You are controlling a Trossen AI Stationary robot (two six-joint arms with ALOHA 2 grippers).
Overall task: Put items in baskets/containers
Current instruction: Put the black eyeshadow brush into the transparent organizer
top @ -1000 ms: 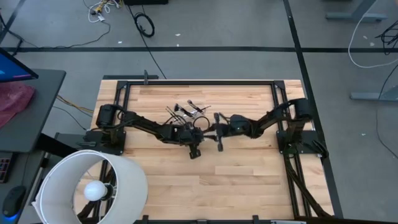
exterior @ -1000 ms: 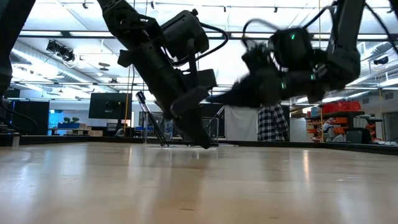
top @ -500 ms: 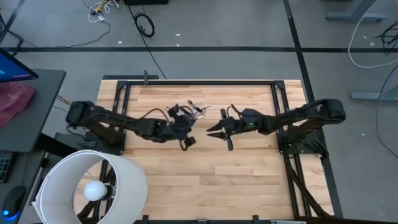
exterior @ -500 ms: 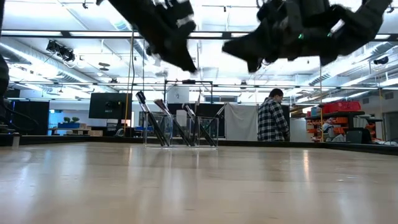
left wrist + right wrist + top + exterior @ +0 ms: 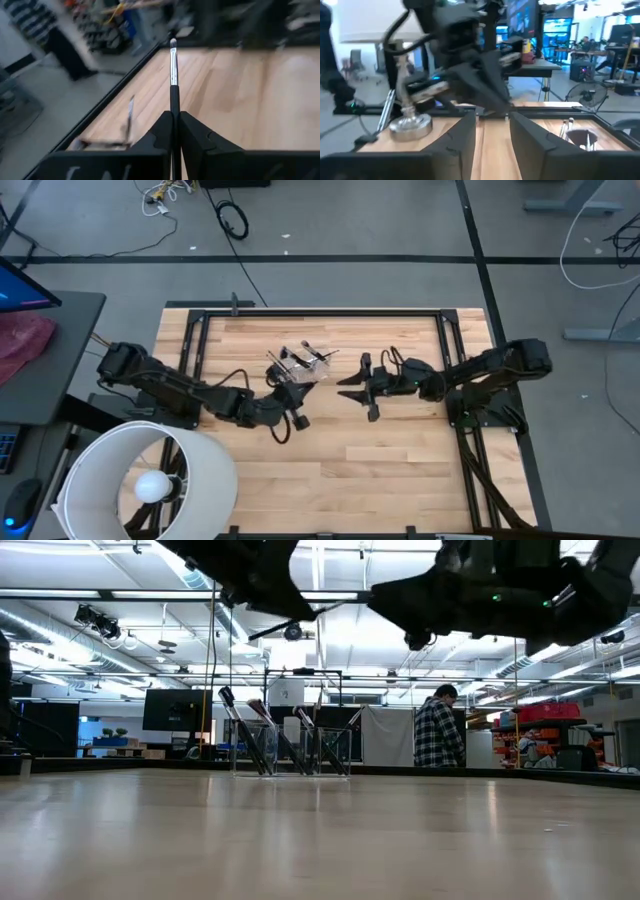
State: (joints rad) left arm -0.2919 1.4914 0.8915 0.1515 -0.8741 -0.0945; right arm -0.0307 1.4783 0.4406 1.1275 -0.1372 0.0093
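One clear cup stands on the tabletop toward its far side, left of centre, and holds several brushes that lean out at angles; the low view shows about four dark handles and bristle tips, though an exact count cannot be told. One more brush is clenched between the fingers of the left end effector, its pale tip pointing away from the wrist. That end effector now sits nearer than the cup and a little left of it, having pulled back from the cup, where it was half a second ago. The right end effector hangs right of the cup with its fingers parted and nothing between them, slightly farther right than before. One person in a checked shirt stands in the room behind.
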